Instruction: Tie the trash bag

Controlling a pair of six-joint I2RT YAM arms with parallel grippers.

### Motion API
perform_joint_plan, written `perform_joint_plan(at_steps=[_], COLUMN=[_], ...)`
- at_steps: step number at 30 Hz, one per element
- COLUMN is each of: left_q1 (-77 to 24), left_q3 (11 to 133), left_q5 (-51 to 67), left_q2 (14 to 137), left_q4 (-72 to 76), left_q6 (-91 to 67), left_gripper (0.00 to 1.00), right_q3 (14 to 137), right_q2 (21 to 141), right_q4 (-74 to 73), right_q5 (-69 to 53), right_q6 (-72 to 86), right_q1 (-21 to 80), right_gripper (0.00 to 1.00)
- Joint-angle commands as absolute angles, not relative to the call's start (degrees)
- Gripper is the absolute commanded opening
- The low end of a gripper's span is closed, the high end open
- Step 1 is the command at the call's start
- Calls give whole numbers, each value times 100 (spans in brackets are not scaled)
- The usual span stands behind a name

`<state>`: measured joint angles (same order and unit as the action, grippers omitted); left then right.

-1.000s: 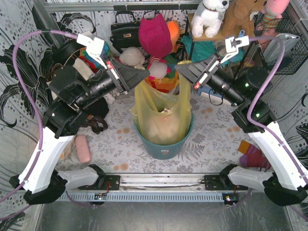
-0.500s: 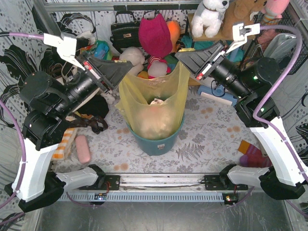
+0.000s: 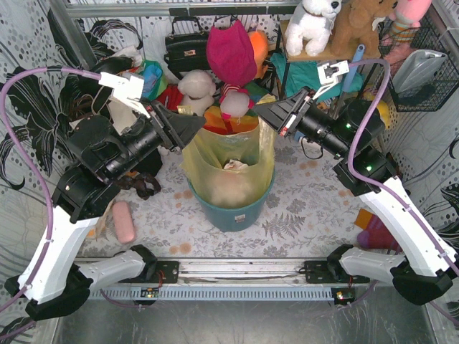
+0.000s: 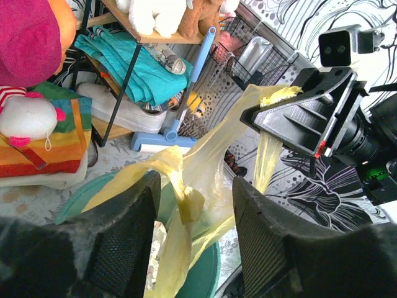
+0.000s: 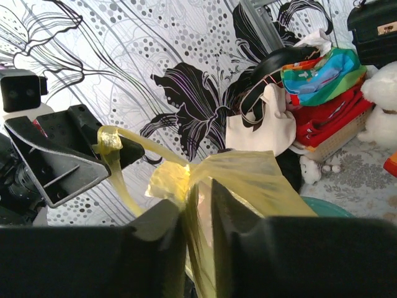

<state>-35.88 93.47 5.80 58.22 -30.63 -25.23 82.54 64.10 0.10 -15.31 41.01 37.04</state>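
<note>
Over on the left of the flower-patterned tablecloth [image 3: 308, 208], near the left arm, a pink oblong block [image 3: 123, 221], lying flat. Above it, the left gripper [image 3: 197, 123], reaching in toward the middle, tip at the upper left corner of the trash bag [image 3: 229, 168]. Seen from its own wrist camera: fingers [image 4: 124, 236] standing well apart, a twisted yellow-green strand of the bag rising through the gap, not pinched. Seen from the opposite wrist camera: a wad of the same plastic caught on that gripper's tip, one strand trailing down from it, another running toward the bag.

At the centre, the trash bag seated in the teal bin [image 3: 233, 215], mouth open, top edge drawn up at both sides, crumpled white paper [image 3: 235, 165] visible inside. Just behind, a rainbow-striped cloth [image 3: 231, 123] and a white plush [image 3: 197, 82]; farther back, a black handbag [image 3: 188, 44] and a magenta hat [image 3: 231, 50].

To the right, the right gripper [image 3: 262, 109] at the bag's upper right corner, jaws nearly together and opening around a loose bunched fold of the yellow film. In its own wrist view, plastic loose in the narrow slot between the fingers. In the left wrist view, a strand stretched from the bag up to that tip. Farther right, a white plush dog [image 3: 314, 25] on a shelf and a black wire basket [image 3: 430, 79] at the edge.
</note>
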Motion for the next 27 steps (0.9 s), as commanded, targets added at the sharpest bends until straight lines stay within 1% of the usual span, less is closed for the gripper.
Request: perform_joint_plan(at_steps=[1,3,6,8,10,15,20,25,27], left_q1=[-3545,-3542,-3548,-3542,-3547,-3545,-3544,-3551,-3549], left_q3=[9480,9685,9933,10093,10225,10445,10322,10071,9803], left_q5=[373,331,300,322,369,620,1223,2308,3000], left_q2=[5640,5651,5637,5592,5557,5440,5236,5212,5182], left_q4=[-3080,-3252,-3554,-3781,-4016,-4463,-4463,-4135,-3778], left_q6=[-2489,-2462,-2442,-2421,-2395,-2354,-2442,-2727,-2856], left_gripper=[61,64,67,70,72,74,74,74,74], right_q3=[8257,8327,8521,8674,8802,9080,9306,9457,9653], right_q2=[6109,6072,6038,6015,5984,5951,5967,6029,6051], right_q4=[44,-48,-378,-656,-897,-1406,-1818,-2028,-2106], right_q5=[-1416,-1423,-1411,-1403,-1375,-1213,-918,-844,-837], right_q6=[4043,4011,3921,3841,3780,3656,3544,3449,3414], right_q1=[3691,3691,3696,3693,3691,3692,3691,3691,3693], right_gripper=[24,36,51,59,63,66,67,66,66])
